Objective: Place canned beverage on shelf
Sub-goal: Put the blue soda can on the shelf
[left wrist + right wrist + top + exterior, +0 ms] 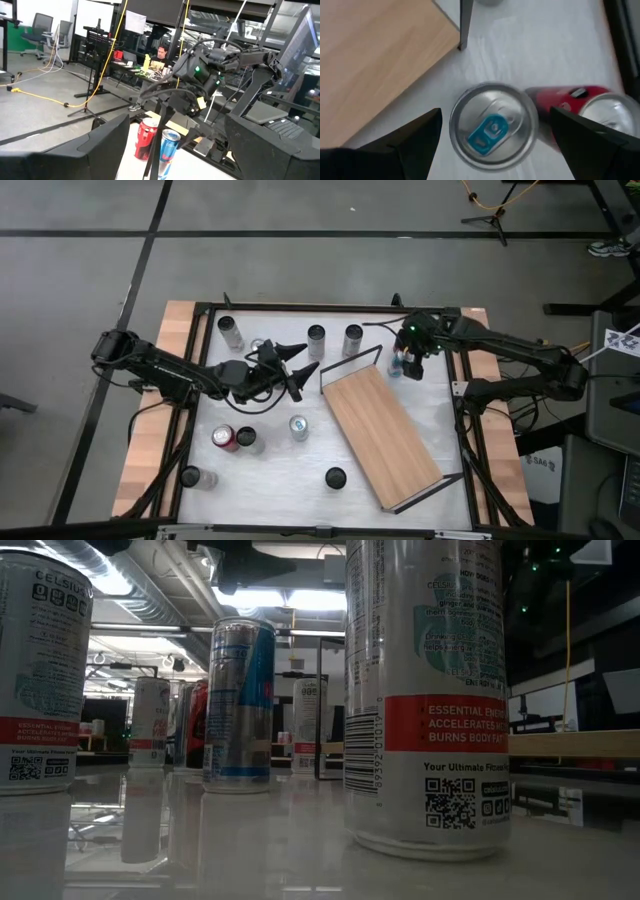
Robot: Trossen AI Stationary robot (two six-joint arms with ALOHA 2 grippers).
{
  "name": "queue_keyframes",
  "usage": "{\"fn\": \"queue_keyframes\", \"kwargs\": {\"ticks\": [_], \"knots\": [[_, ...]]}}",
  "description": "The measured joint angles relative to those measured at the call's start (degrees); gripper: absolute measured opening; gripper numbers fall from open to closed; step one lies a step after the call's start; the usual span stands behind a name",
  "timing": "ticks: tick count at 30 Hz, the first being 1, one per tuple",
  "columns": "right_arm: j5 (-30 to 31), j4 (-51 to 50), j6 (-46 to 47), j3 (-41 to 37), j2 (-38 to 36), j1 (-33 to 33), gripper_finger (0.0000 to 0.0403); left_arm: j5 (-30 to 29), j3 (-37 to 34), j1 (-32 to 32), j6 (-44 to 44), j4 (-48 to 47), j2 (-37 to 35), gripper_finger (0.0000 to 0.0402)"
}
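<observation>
The shelf (385, 435) is a light-wood board with black wire end rails, lying slantwise on the white table; its corner shows in the right wrist view (375, 55). My right gripper (408, 366) (492, 142) is open and points down just off the shelf's far end. It hovers over an upright silver can with a blue tab (494, 131). Its fingers stand on either side of that can, above it, touching nothing. A red can (580, 107) stands against the silver one. My left gripper (310, 357) is open and empty, held level left of the shelf. The left wrist view shows both cans (169, 145).
Several other cans stand on the table: three along the far edge (316, 338), two silver ones (298, 426) and a red one (225, 437) left of the shelf, and two near the front (335, 477). The low view shows cans close up (425, 690).
</observation>
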Motion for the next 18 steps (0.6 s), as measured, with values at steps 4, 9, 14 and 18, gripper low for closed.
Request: {"fn": "queue_keyframes", "kwargs": {"ticks": [4,9,14,18], "knots": [[0.0,1.0,0.1,-2.1,0.0,0.0,0.0356,0.0,0.0,0.0,0.0,0.0,0.0,0.0322],[0.0,1.2,0.4,-3.6,0.0,0.0,0.0356,0.0,0.0,0.0,0.0,0.0,0.0,0.0322],[0.0,1.3,0.8,-3.6,0.0,0.0,0.0356,0.0,0.0,0.0,0.0,0.0,0.0,0.0322],[0.0,1.7,0.9,-3.6,0.0,0.0,0.0356,0.0,0.0,0.0,0.0,0.0,0.0,0.0322]]}}
